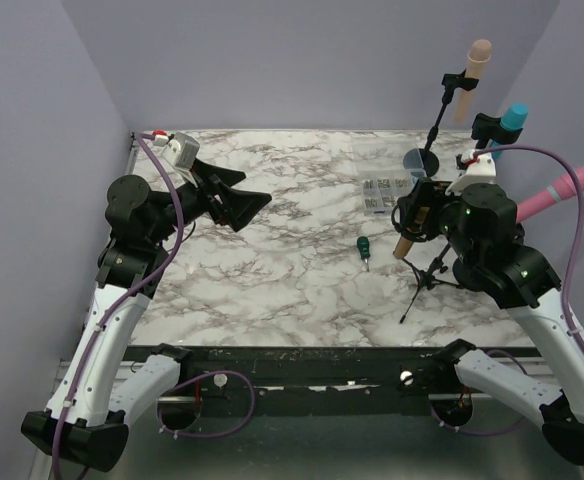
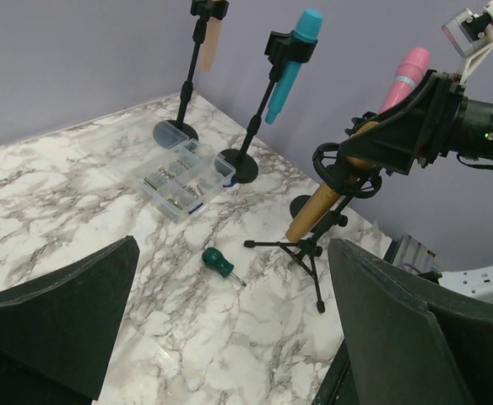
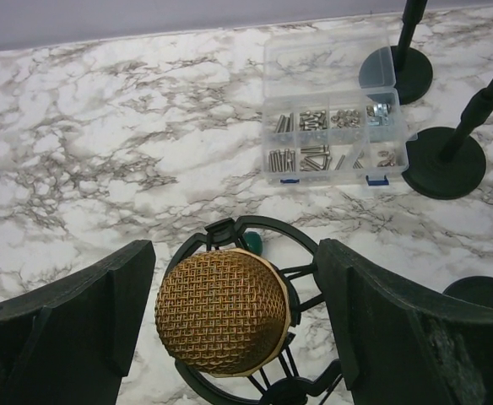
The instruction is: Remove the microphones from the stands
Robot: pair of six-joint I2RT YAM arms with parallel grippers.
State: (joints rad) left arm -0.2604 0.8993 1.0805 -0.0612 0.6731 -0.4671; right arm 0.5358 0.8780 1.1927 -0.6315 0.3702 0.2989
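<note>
Right gripper (image 3: pixel 234 283) straddles the gold microphone (image 3: pixel 221 314) on its tripod stand (image 2: pixel 311 251), jaws open and not clamped; left gripper (image 2: pixel 231 245) gapes wide, empty.

I count four microphones: a gold microphone (image 3: pixel 221 312), a pink microphone (image 2: pixel 405 76), a blue microphone (image 2: pixel 293 63) and a beige microphone (image 2: pixel 212 42). There are four stands, one for each: a single tripod stand (image 2: pixel 301 249) under the gold one, and three round-base stands, the beige one's stand (image 2: pixel 187 84), the blue one's stand (image 2: pixel 251 139) and the pink one's stand (image 2: pixel 301 205), of which I see only the base. One screwdriver (image 2: pixel 217 261) with a green handle lies on the table. There is one clear plastic box (image 2: pixel 187 180) of screws, too small and crowded for me to count. Of my own, two grippers: the left gripper (image 1: pixel 247 190) and the right gripper (image 3: pixel 234 253).
</note>
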